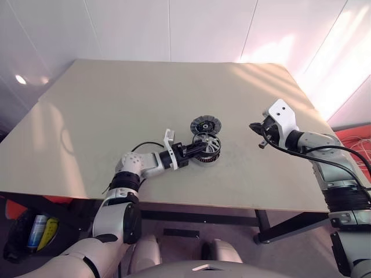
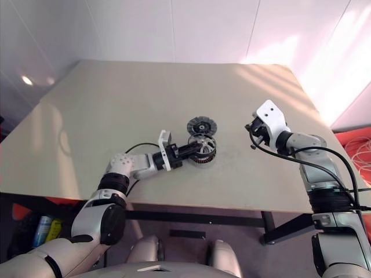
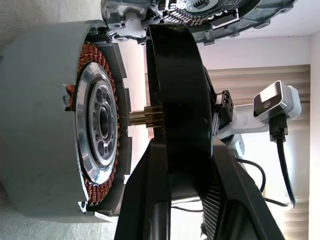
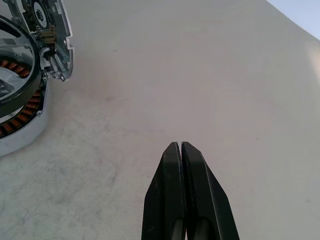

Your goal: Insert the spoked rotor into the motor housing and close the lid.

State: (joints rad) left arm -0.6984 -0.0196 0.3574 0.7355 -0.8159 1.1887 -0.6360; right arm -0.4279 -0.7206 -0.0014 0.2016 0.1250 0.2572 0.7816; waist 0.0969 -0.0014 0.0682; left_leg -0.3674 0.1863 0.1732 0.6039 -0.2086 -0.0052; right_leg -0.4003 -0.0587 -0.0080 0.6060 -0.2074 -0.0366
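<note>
left hand [image 1: 200, 149]: closed on the rim of the flat silver-grey spoked metal rotor [image 1: 207, 142], which is held just above the housing, its short shaft seen in the left wrist view pointing at the housing's silver centre, with a gap still between rotor and windings.
right hand [image 1: 257, 127]: fingers pressed fully together, nothing held; it is raised over bare surface, well apart from the motor parts and to their right.
motor housing [image 3: 45, 130]: a round shallow cup with a ring of coppery-brown windings around a silver centre, resting near the middle of the surface.
lid [image 1: 206, 124]: a round dark-grey disc with ribbed rim and small dark hub, lying open just behind the housing and joined to it at the edge.
surface [image 1: 116, 116]: a pale beige tabletop.
</note>
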